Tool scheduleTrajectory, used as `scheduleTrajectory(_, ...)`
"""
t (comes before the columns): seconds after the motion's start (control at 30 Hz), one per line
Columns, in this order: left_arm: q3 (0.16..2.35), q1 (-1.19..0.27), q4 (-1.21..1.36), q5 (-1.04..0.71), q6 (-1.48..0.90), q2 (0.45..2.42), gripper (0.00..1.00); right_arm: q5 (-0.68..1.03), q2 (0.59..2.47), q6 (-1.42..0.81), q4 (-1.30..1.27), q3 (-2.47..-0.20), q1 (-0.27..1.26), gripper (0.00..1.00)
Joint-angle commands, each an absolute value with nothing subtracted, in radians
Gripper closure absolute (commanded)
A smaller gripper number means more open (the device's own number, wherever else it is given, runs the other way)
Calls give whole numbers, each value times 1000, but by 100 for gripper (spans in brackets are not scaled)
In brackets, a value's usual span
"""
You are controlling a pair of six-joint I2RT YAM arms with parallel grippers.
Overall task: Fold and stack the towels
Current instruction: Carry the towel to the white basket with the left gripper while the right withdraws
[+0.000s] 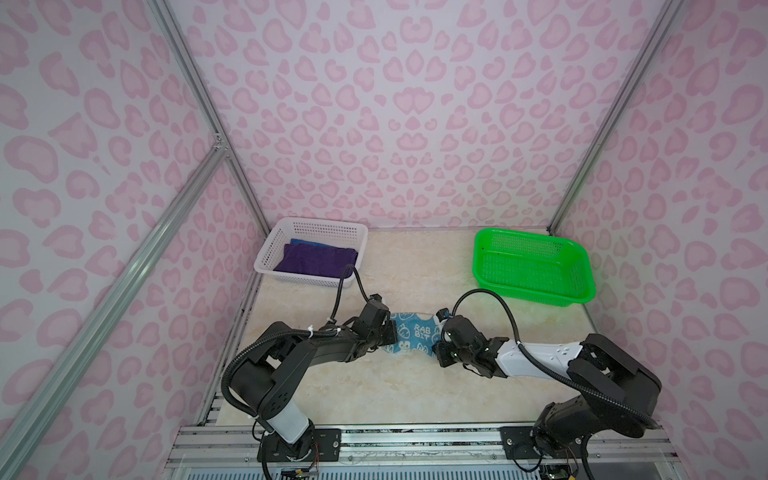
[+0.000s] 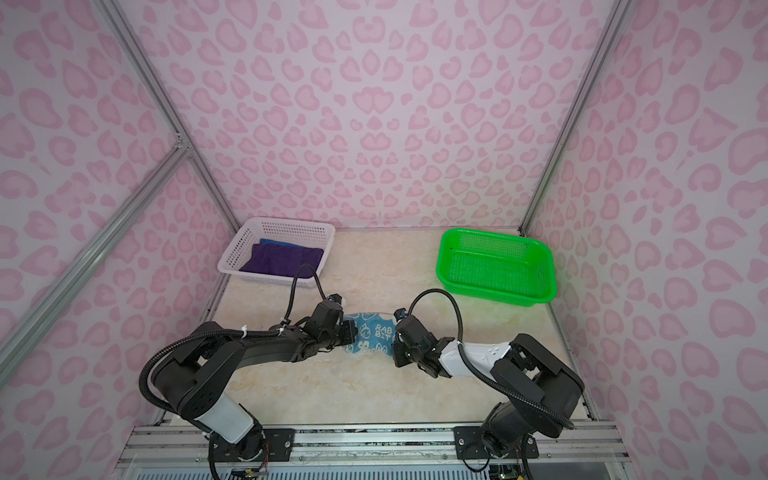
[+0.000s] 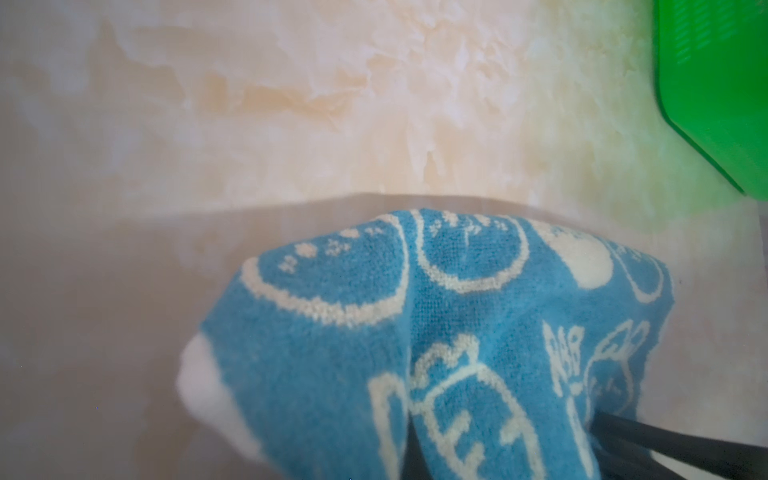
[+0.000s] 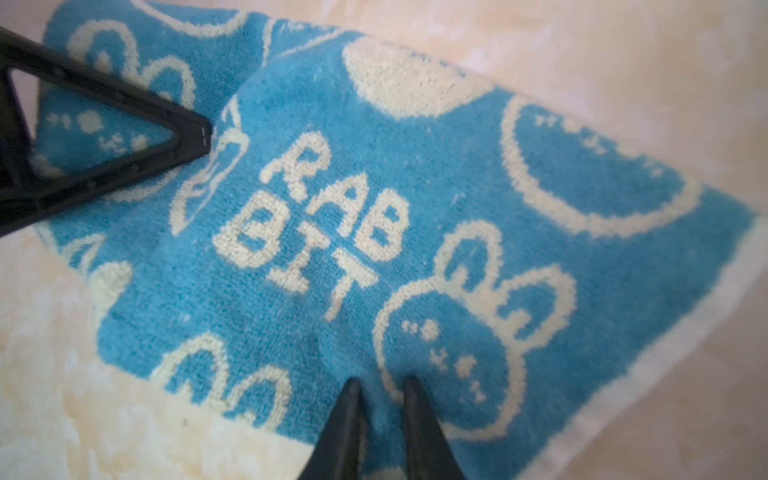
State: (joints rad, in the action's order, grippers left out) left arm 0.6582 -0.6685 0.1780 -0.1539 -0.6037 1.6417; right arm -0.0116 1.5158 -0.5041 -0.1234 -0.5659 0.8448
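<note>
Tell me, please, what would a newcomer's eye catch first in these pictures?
First, the teal rabbit towel in the middle of the table, pinched at its two ends by the left gripper and the right gripper. Next, the bright green basket at the far right, and the white basket at the far left, where a purple towel lies over a blue towel.
</note>
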Motion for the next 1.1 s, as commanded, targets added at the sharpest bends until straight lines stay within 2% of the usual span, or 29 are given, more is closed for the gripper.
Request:
scheduleTrajectory(0.0, 697, -670, -62, -120, -565, 1631, 97, -29, 1512, -504, 4, -544, 845, 74)
scheduleTrajectory(0.17, 859, -668, -235, 14, -440, 1617, 97, -87, 1397, -461, 41, -543, 815, 50)
scheduleTrajectory(0.27, 974, -664, -324, 69, -356, 1641, 97, -134, 1315, -425, 84, -549, 785, 45)
scheduleTrajectory(0.43, 1201, -649, -436, 178, -213, 1723, 97, -224, 1205, -383, 112, -540, 761, 44)
scheduleTrajectory(0.6, 1444, -609, -546, 207, -75, 1830, 97, -241, 1190, -367, 83, -511, 760, 44)
scheduleTrajectory(0.8, 1731, -500, -673, 153, 10, 1935, 97, -210, 1261, -361, 75, -518, 760, 44)
scheduleTrajectory(1.07, 1964, -300, -799, -7, 52, 2028, 97, -162, 1372, -366, 19, -537, 761, 44)
